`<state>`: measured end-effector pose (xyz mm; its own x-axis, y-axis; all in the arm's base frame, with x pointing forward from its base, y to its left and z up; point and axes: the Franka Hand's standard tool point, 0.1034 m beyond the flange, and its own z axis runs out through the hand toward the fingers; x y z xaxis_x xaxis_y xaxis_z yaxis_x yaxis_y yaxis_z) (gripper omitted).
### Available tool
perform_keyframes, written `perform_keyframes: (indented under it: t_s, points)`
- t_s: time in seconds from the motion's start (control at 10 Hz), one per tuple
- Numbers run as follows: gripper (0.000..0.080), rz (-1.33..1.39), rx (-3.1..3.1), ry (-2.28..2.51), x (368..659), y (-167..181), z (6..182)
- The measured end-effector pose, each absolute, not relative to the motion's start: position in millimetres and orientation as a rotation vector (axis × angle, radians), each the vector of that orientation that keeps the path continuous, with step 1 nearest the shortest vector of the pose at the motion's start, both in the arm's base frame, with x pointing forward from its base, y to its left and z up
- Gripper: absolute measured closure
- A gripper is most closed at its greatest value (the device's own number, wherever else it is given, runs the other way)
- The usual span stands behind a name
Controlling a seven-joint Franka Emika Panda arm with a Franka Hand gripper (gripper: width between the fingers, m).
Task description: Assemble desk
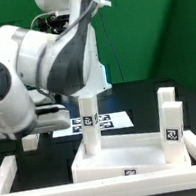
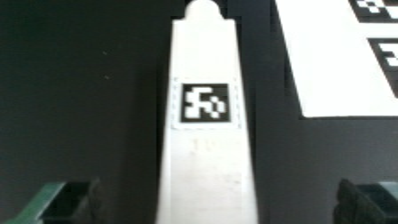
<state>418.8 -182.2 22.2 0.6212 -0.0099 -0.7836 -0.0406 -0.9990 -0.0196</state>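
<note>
Inspection from my own position. My gripper (image 2: pixel 210 200) stands fully spread and grasps nothing; both dark fingertips (image 2: pixel 68 200) show at the edges of the wrist view with clear space inside each.

Between them, centred, runs a long white desk leg (image 2: pixel 210 150) carrying a black-and-white tag (image 2: pixel 208 104). Its long axis points straight away from my palm, ending in a narrow pointed tip (image 2: pixel 210 12). My closing line crosses that axis squarely, so I judge a grasp on its flanks needs little correction.

In the exterior view this leg (image 1: pixel 89 127) lies flat on the dark table, off the desk top (image 1: pixel 135 159), the rimmed tray. Two further legs (image 1: pixel 169 116) stand at the exterior view's right, well apart from me.

The marker board (image 2: pixel 347 55) lies on the dark table just beside the leg, untouched.

The leg is not seated in the top.
</note>
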Motion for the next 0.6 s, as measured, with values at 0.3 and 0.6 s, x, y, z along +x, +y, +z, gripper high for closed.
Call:
perform_keyframes:
  t_s: [0.3,0.6]
  points:
    - [0.0151,1.347,-2.802,0.047,415.1,-186.3,17.1]
    - [0.0198,1.352,-2.797,0.055,412.6,-187.7,16.7]
